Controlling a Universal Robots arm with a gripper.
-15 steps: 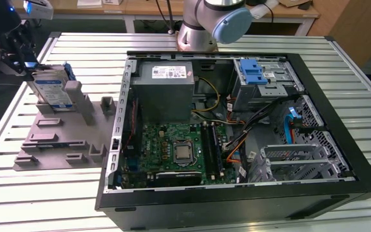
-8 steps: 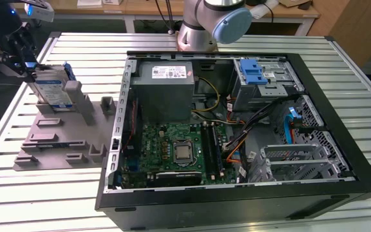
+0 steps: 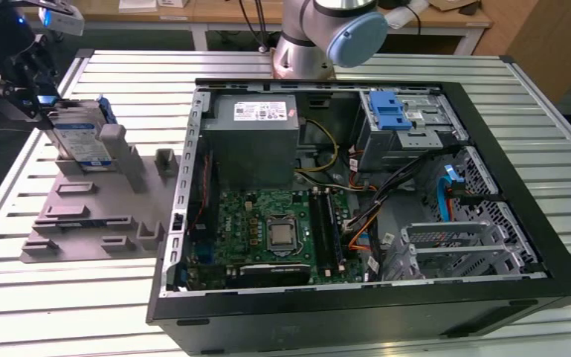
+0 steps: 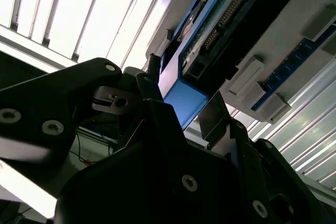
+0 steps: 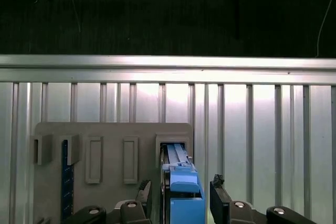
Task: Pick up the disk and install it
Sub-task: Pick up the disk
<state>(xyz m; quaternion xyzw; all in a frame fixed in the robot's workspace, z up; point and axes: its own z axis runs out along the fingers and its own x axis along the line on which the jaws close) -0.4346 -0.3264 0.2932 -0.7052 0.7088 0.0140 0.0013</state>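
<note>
Notably, first wrist view reveals hand (image 5: 180, 186) straddling disk (image 5: 184, 205).

Narrow gaps between disk (image 5: 182, 200) and pincer (image 5: 180, 184)

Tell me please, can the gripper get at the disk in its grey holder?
Probably yes: the gripper is open, fingers flanking the disk upright in the grey holder, nothing visible between them.

even room light on my exterior view, computer case (image 3: 365, 309) interior shadowy, slatted table (image 4: 94, 19) glaring white in second wrist view, black background in first wrist view
</note>
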